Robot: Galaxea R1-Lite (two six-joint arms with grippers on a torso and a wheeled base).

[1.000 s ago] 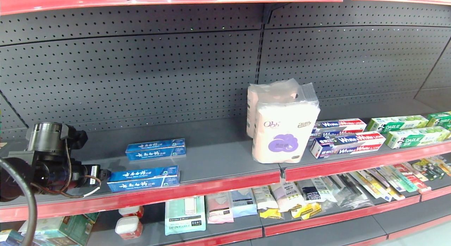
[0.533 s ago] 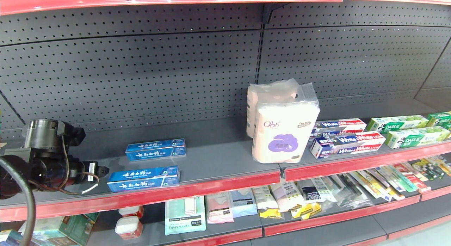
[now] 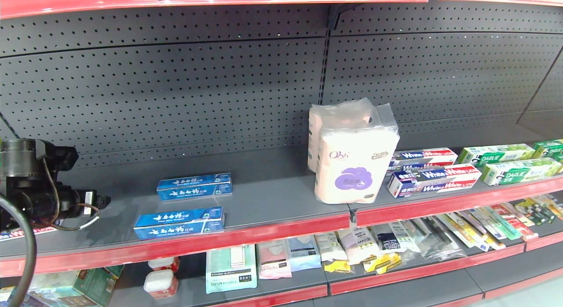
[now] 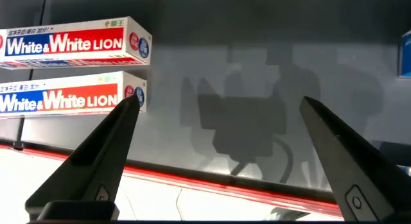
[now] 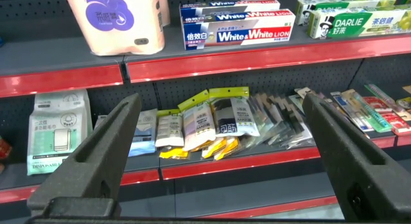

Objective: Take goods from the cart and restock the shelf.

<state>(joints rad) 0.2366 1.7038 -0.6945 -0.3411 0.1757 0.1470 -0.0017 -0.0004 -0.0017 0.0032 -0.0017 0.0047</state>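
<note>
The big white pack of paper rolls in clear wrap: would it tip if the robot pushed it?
Probably, if pushed near the top: the white pack of paper rolls in clear plastic wrap stands tall on the grey metal shelf. It likely feels light and squashy, being soft rolls. The loose wrap crumpled at its top may slip in a grip.

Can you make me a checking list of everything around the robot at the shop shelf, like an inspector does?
Surface: grey shelf with a red front edge.
Job's things: blue boxes lying flat near the left arm; tissue pack upright; white-and-red boxes and green boxes to its right.
Clutter: nothing seen.
Pincers: left pincer open, holding nothing; right pincer open, holding nothing, facing the lower shelf's packets.
Cables: thin wire looping off the left arm.
Surroundings: grey back wall full of holes.
</note>
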